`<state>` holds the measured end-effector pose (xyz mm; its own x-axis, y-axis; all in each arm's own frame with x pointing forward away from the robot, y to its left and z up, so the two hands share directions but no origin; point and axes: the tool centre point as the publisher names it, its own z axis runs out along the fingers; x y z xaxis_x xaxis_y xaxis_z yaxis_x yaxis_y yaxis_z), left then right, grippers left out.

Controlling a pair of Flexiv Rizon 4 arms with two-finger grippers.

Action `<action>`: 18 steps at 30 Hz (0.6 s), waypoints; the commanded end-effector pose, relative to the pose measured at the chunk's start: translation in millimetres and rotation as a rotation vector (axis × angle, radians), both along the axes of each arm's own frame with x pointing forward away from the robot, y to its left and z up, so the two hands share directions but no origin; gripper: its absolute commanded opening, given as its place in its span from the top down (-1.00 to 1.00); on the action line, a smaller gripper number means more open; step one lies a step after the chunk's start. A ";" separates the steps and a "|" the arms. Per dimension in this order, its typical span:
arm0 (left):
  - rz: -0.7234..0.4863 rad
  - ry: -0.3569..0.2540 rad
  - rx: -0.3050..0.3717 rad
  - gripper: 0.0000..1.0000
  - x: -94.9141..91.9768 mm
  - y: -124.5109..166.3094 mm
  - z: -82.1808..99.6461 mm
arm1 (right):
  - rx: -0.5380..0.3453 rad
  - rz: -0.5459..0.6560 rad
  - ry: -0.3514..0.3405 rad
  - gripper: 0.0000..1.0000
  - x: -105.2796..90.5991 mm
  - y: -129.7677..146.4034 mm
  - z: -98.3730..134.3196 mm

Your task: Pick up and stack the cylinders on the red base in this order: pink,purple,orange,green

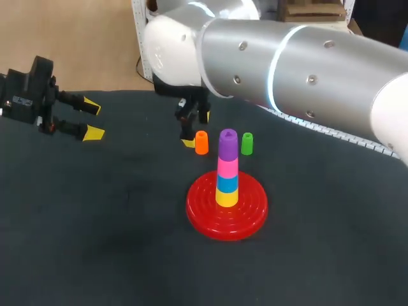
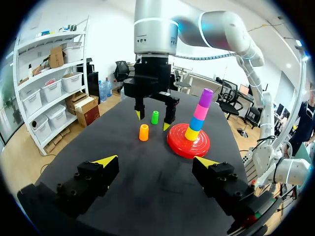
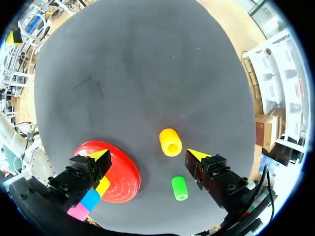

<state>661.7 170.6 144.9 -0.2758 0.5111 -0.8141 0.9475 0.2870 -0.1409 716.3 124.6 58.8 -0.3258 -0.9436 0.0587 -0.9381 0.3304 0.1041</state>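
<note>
One dark table (image 1: 95, 245) — red base (image 1: 203, 215) centred

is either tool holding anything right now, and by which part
Nothing is held. The left tool and the right tool are both open and empty; the orange cylinder and green cylinder stand free, untouched, near the right tool.

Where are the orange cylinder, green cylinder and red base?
orange cylinder (image 1: 201, 143): head view, its side.
green cylinder (image 1: 247, 145): head view, its side.
red base (image 1: 207, 220): head view, bare front rim.
</note>
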 end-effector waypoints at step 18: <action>-0.004 -0.002 -0.003 -1.00 0.6 1.4 -1.3 | 0.006 -0.049 0.000 -1.00 7.4 -6.9 -17.9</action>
